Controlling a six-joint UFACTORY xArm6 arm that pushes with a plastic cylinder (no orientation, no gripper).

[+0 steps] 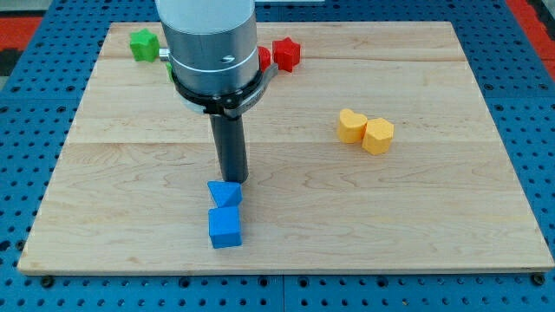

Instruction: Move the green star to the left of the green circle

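The green star [144, 43] lies near the board's top left corner. A sliver of green [169, 71], likely the green circle, shows just right of the star, mostly hidden behind the arm's grey body. My tip [233, 180] rests on the board near the lower middle, just above a blue block [225, 193], far below the green star.
A blue cube [225, 227] sits below the upper blue block, touching it. A red star [285, 53] lies at the top, with another red block [264, 58] partly hidden by the arm. A yellow heart [351, 126] and yellow hexagon [378, 136] touch at the right.
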